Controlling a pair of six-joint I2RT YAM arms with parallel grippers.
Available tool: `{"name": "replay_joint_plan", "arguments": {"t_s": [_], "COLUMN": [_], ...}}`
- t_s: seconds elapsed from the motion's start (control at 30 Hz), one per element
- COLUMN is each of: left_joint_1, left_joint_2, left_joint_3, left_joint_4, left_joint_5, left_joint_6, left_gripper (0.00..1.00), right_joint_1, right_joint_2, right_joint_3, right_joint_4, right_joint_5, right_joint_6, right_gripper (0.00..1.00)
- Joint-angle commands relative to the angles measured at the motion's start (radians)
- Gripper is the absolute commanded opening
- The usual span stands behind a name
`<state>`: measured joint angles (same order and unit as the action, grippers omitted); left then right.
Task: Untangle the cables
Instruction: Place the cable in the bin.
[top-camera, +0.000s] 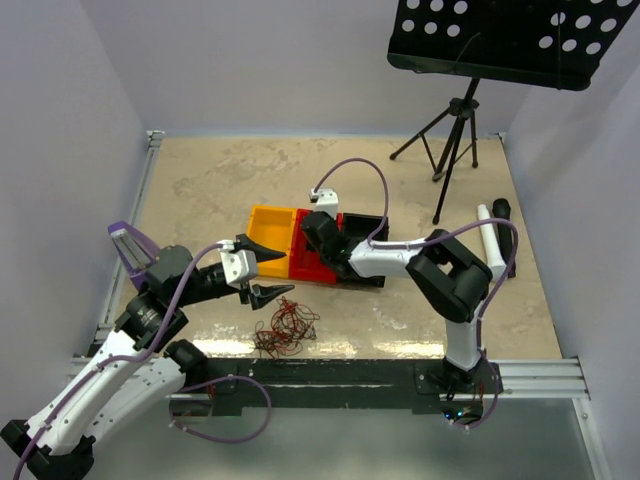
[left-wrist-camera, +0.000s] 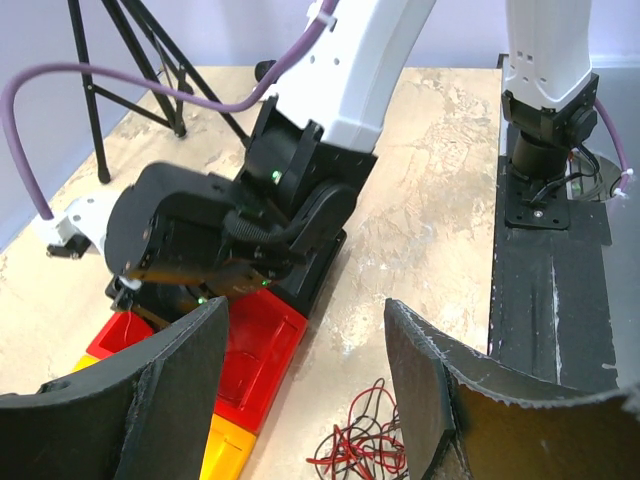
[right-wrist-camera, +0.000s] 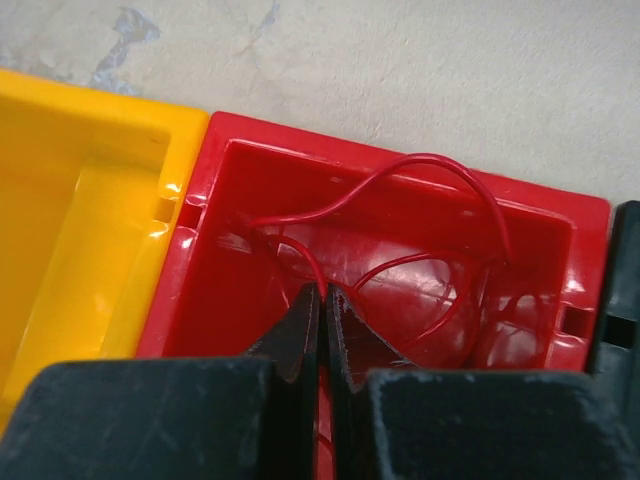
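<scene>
Pinching a red wire (right-wrist-camera: 425, 158) inside the red bin (right-wrist-camera: 300, 140), the right gripper (right-wrist-camera: 322, 300) is pressed together; the left gripper (top-camera: 280, 272) hangs spread well above the tangled cables (top-camera: 285, 328) on the table (top-camera: 200, 190).

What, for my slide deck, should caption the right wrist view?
Shut right gripper pinches a thin red wire inside the red plastic bin.

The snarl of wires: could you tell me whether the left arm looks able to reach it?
Probably yes: the left gripper is open well above the snarl with nothing between them; the right gripper apparently holds a red wire away in the red bin.
</scene>
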<state>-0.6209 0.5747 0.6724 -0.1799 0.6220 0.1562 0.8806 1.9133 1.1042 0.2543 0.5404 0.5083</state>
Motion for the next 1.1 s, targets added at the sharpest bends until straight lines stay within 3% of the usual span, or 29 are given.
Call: {"name": "replay_joint_plan", "arguments": {"t_s": [0.0,0.3,0.47,0.67,0.9,1.07], "left_joint_1": [0.009,0.009,0.007,0.009,0.009,0.007], "left_joint_2": [-0.004,-0.003,-0.003,-0.006,-0.003,0.004], "left_joint_3": [0.003,0.009,0.016,0.027,0.035,0.038], "left_joint_4": [0.033,0.031,0.034,0.023,0.019,0.023], "left_joint_5": [0.015,0.012,0.008,0.008,0.005,0.01], "left_joint_6": [-0.018,-0.007,-0.006,-0.003,-0.001,-0.001], "left_gripper": [0.68,0.68,0.68,0.68,0.68,0.68], "right_joint_1": [0.003,0.011,0.011,0.011,0.014,-0.002], "right_joint_2": [0.032,0.021,-0.086,-0.178,-0.258,-0.159], "right_joint_3": [0.078,0.111,0.129,0.103,0.105,0.204], "right_joint_4": [-0.035,-0.104,-0.154,-0.184,-0.179,-0.187], "right_joint_5": [0.021,0.029,0.052,0.041,0.044,0.098], "right_joint_6": [0.068,0.098,0.082,0.079,0.058,0.001], "right_gripper": [0.0,0.0,0.27,0.47,0.48,0.48]}}
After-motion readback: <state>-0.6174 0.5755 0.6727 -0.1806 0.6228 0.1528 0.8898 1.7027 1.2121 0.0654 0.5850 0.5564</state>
